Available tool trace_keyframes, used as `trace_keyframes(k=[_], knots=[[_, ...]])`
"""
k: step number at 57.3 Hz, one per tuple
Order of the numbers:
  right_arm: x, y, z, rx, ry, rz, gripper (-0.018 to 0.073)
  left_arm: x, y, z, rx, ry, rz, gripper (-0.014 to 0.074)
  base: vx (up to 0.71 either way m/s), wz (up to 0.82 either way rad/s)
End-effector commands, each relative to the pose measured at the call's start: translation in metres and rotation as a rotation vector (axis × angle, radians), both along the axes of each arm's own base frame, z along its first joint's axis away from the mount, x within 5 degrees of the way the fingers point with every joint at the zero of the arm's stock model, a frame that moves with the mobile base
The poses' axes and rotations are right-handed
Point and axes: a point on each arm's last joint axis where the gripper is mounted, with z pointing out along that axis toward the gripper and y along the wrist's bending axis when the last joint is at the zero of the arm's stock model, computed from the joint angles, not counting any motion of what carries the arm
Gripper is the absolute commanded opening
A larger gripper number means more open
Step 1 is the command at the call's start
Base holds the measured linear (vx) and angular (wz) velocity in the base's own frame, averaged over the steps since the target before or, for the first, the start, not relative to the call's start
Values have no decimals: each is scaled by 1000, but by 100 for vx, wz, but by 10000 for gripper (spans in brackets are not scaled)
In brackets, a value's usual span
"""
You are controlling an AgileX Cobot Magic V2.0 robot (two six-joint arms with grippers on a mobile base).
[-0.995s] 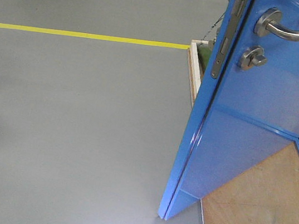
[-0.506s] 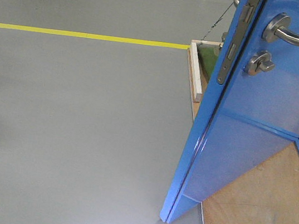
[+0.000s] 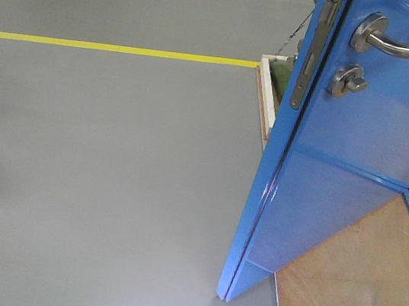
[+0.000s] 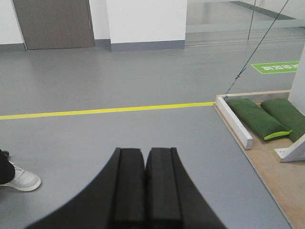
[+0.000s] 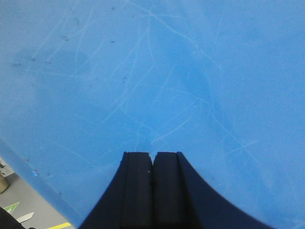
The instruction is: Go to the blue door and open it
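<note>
Points clenched, empty right fingers (image 5: 138,191) straight at the upright blue door (image 3: 357,160), tips seemingly touching its face, slab ajar at the front view's right, with left fingers (image 4: 131,191), likewise clenched and empty, facing open floor (image 4: 143,81), farther off.
</note>
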Motion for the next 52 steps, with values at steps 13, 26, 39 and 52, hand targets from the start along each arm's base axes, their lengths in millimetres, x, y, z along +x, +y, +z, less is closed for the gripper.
trace_keyframes(k=[13, 26, 39, 52], knots=[[-15, -3, 25, 21, -130, -27, 12, -1, -1, 17, -6, -115, -11, 73, 0, 1], [-15, -3, 25, 21, -130, -27, 12, -1, -1, 17, -6, -115, -11, 73, 2, 3], [-15, -3, 25, 21, -130, -27, 12, -1, -1, 17, -6, -115, -11, 73, 6, 5], [-15, -3, 25, 21, -130, -27, 12, -1, -1, 17, -6, -115, -11, 73, 11, 10]])
